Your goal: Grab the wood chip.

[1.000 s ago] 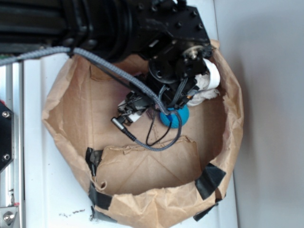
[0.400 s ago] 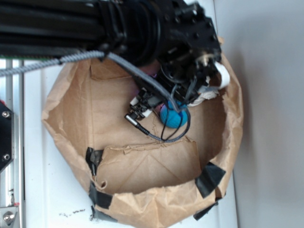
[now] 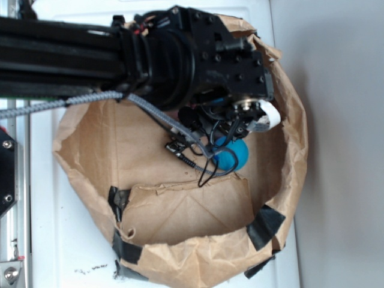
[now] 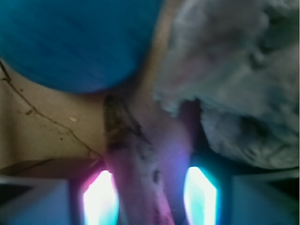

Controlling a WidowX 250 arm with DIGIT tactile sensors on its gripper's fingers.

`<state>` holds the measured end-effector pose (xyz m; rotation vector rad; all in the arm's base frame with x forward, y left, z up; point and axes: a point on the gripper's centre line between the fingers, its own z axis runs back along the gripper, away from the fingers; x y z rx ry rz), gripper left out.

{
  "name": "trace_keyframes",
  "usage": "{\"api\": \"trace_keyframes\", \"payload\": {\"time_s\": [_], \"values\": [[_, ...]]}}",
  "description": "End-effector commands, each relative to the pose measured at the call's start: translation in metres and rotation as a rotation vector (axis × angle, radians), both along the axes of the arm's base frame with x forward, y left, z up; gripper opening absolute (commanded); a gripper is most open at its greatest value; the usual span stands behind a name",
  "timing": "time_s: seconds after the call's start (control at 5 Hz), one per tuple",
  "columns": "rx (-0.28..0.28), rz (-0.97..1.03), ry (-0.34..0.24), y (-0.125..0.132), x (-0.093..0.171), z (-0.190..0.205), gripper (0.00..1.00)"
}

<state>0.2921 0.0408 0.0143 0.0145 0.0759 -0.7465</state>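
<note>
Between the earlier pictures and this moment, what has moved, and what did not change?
The black robot arm shifted down in the exterior view, carrying its gripper along. The round blue ball moved slightly right. The brown paper bag and its black tape patches stayed put. The wrist view shows the dark wood chip between the fingers.

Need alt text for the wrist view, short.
Blurred close-up from the wrist: a long brown wood chip runs up the middle between the hand's two glowing fingertips, which sit on either side of it. A blue ball fills the upper left and a pale fluffy cloth the upper right, all on brown paper.
</note>
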Motion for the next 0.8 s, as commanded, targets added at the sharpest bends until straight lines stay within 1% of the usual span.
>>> {"api": "trace_keyframes", "payload": {"time_s": [0.0, 0.2, 0.4, 0.6], "values": [[-0.02, 0.019, -0.011, -0.001, 0.003, 0.004, 0.0], [-0.05, 0.017, -0.013, 0.002, 0.001, 0.017, 0.0], [-0.153, 0.03, -0.062, 0.009, -0.009, 0.065, 0.0], [-0.218, 0.172, -0.025, 0.021, -0.015, 0.101, 0.0]]}}
